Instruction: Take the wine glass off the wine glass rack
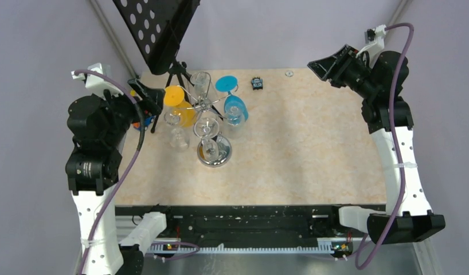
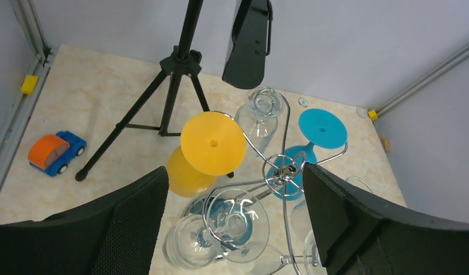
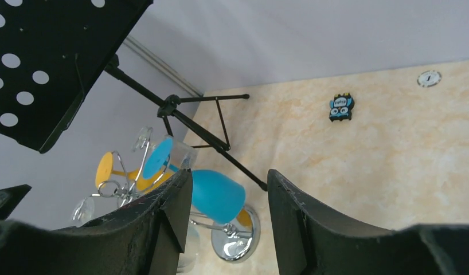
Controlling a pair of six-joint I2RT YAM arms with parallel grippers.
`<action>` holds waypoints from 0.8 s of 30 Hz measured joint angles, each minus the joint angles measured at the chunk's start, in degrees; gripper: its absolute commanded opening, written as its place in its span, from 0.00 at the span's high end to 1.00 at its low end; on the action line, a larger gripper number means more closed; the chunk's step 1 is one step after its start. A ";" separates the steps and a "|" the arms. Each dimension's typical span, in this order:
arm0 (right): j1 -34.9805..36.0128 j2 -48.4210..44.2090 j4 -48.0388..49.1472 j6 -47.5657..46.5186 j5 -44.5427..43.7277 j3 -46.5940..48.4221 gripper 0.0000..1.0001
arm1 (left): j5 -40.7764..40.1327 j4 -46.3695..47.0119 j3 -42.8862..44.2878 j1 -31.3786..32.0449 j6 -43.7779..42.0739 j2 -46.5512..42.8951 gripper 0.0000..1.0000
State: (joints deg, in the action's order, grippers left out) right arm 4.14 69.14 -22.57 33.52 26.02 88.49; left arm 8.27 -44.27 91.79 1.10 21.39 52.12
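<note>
1. Chrome wire wine glass rack (image 1: pixel 206 106) stands on the left rear part of the table (image 1: pixel 312 149); its round shiny base (image 1: pixel 215 153) sits flat on the surface; the black tripod stand (image 1: pixel 174 74) with its perforated plate (image 1: pixel 155 28) is just beside it.
2. Glasses hang bowl-down from the curled hooks; yellow wine glass (image 2: pixel 212 143) on the tripod side of the stem; blue wine glass (image 2: pixel 322 129) on the opposite side; clear wine glasses (image 2: pixel 235 223) nearest the left wrist camera.
3. Left gripper (image 2: pixel 235 172) is held above and beside the rack's left side; fingers (image 2: pixel 123 223) spread wide; nothing between them; apart from every glass.
4. Right gripper (image 3: pixel 227 177) is raised over the table's right rear corner, well apart from the rack; jaws parted, holding nothing.
5. Also on the table: orange-and-blue toy car (image 2: pixel 54 152) left of the tripod; small owl-faced piece (image 3: pixel 340 107) near the back edge.
</note>
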 measured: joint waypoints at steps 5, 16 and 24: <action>0.00 -1.73 3.10 3.41 0.85 -5.70 0.47 | -2.56 -0.76 -1.29 0.00 3.13 -0.55 0.05; 1.16 -5.68 6.84 8.66 1.75 -13.31 0.48 | -5.20 -3.52 -7.21 0.00 13.18 -5.64 0.01; 2.58 -5.79 8.79 12.20 1.55 -18.08 0.50 | -6.67 -13.20 -5.66 -0.26 21.00 1.20 0.05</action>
State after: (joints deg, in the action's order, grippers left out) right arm 6.72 63.35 -13.78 45.71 27.57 70.41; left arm 1.61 -57.47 86.13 0.84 42.39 53.32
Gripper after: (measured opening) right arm 0.507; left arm 0.986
